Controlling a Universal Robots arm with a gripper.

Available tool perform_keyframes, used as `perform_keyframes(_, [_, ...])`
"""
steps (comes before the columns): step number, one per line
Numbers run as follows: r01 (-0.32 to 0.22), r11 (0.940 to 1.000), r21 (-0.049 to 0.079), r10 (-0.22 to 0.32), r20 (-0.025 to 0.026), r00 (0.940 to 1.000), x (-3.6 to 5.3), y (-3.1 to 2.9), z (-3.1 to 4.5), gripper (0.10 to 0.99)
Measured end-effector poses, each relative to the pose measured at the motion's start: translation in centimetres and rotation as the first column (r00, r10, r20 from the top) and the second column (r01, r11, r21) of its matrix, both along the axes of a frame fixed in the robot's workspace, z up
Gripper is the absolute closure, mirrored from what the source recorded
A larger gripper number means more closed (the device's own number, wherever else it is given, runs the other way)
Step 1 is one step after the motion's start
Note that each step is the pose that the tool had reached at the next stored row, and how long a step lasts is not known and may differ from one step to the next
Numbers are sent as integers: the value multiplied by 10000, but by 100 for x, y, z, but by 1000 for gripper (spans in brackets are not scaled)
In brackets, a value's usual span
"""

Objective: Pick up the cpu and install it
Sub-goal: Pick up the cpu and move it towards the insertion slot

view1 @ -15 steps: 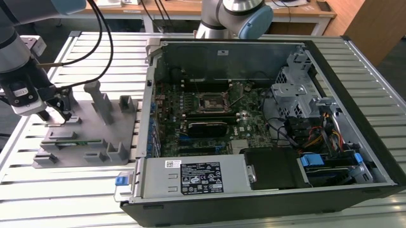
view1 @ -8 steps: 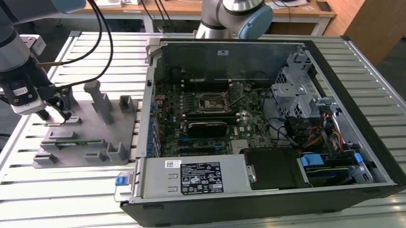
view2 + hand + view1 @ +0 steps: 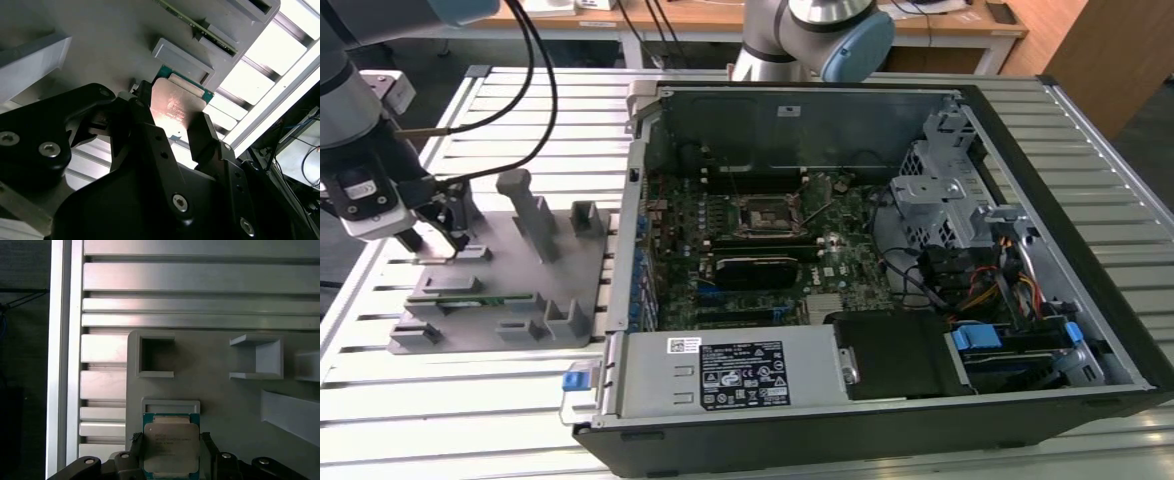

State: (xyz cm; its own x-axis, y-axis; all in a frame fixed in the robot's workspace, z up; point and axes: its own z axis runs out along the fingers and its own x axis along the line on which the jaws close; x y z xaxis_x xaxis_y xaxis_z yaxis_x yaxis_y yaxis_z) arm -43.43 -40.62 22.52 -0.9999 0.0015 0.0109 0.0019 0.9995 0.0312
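Over at the exterior view's left, the gripper (image 3: pixel 438 240) is reaching down onto the grey fixture (image 3: pixel 520 290). The fixture is lying on the slatted table (image 3: pixel 400 400), just beside the open PC case (image 3: pixel 854 440). In the first wrist view the cpu (image 3: pixel 171 442) is held above the fixture with its silvery top up, right next to a small raised block (image 3: pixel 171 406). The fingers (image 3: pixel 137 450) are pressing on two opposite edges of it, clamping it. Inside the case, the socket (image 3: pixel 761 215) is sitting on the motherboard, well apart from the gripper.
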Motion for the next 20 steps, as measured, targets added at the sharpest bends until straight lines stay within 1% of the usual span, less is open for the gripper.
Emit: perform_keyframes(20, [0, 10000, 0, 0, 0, 10000, 0, 8, 64, 553])
